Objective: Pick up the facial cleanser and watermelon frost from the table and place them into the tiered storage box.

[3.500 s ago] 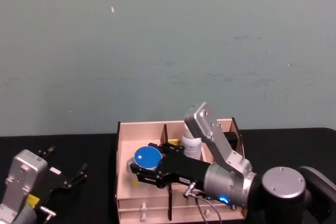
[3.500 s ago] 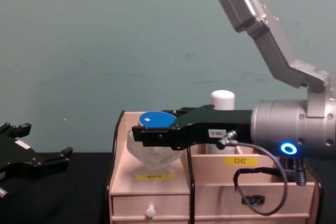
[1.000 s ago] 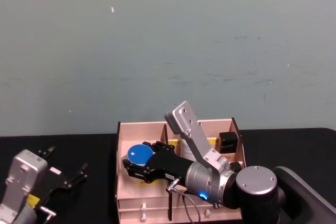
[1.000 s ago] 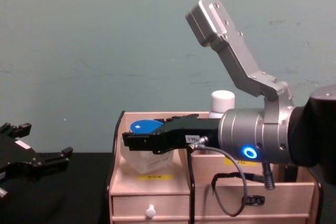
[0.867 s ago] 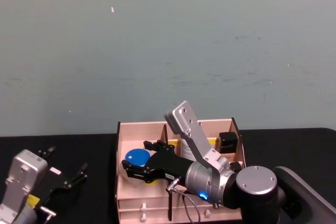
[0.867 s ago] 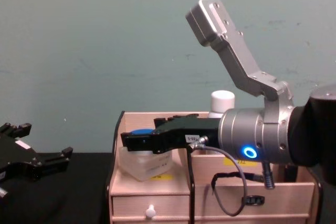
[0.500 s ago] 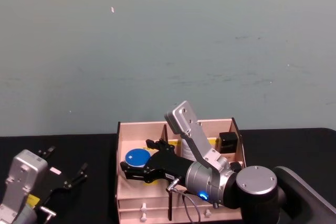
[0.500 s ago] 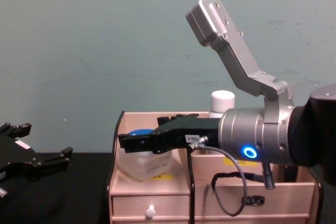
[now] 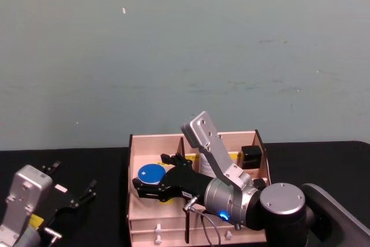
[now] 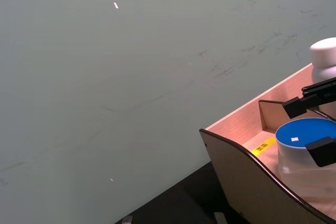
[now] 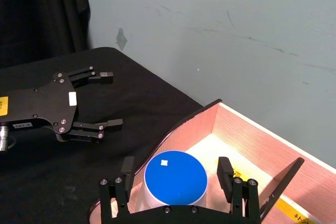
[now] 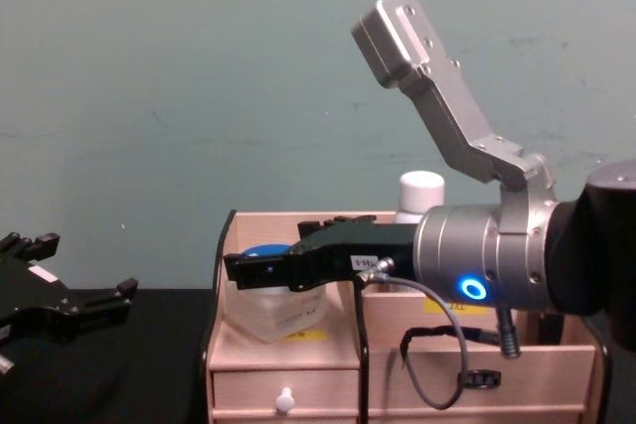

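Note:
A clear jar with a blue lid (image 9: 150, 172) (image 11: 175, 178) (image 10: 304, 134) stands in the left compartment of the tiered storage box (image 9: 191, 136) (image 12: 298, 347). My right gripper (image 9: 149, 173) (image 11: 176, 167) (image 12: 238, 270) is open, one finger on each side of the jar with small gaps. A white-capped bottle (image 12: 420, 191) (image 10: 325, 55) stands in the back middle compartment. I cannot tell which of these is the facial cleanser and which the watermelon frost. My left gripper (image 9: 72, 179) (image 11: 109, 99) rests open on the table, left of the box.
The black tabletop (image 9: 104, 160) spreads around the box, with a grey-green wall behind. A small black item (image 9: 251, 155) sits in the back right compartment. The box's front holds a white-knobbed drawer (image 12: 286, 401). A cable (image 12: 437, 345) hangs off my right wrist in front of the box.
My right arm carried the blue-lidded jar down into the left compartment, then the fingers spread and let it go. The left arm has not moved.

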Controlling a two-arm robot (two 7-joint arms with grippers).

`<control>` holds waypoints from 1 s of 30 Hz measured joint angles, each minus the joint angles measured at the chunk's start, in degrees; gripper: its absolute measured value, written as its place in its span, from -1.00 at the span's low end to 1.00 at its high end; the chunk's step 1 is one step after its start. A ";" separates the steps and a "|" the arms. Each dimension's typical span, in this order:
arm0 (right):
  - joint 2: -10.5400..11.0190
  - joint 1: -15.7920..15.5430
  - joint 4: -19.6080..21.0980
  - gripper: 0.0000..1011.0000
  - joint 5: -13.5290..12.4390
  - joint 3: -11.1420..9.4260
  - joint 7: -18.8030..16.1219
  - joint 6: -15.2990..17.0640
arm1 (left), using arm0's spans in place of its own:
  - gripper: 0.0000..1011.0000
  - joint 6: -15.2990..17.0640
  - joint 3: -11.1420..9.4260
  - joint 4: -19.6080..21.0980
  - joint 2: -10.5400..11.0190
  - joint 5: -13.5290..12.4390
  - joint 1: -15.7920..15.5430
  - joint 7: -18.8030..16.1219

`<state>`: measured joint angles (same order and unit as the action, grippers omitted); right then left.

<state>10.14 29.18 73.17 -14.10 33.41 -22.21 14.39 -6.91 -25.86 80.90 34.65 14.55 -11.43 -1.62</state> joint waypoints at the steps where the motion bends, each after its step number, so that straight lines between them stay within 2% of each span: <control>1: 0.00 0.00 0.00 0.98 0.00 0.00 0.00 0.00 | 0.98 0.00 0.00 0.00 0.00 0.00 0.00 0.00; 9: 0.95 -1.86 3.70 0.98 0.57 -1.51 0.44 -0.39 | 0.98 0.00 0.00 0.00 0.00 0.00 0.00 0.00; 14: 2.49 -4.48 8.32 0.98 0.51 -3.31 0.94 -1.27 | 0.98 0.00 0.00 0.00 0.00 0.00 0.00 0.00; 20: 4.16 -9.37 14.36 0.98 -0.52 -6.58 3.14 -3.65 | 0.98 0.00 0.00 0.00 0.00 0.00 0.00 0.00; 23: 5.08 -13.77 18.34 0.98 -0.61 -9.30 5.84 -6.48 | 0.98 0.00 0.00 0.01 0.00 0.00 0.00 0.00; 30: 5.67 -21.28 23.05 0.98 1.16 -14.16 11.60 -11.62 | 0.98 0.00 0.00 0.00 0.00 0.00 0.00 0.00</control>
<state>15.81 7.90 96.22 -12.94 19.25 -10.62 2.77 -6.91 -25.86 80.90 34.65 14.55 -11.43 -1.62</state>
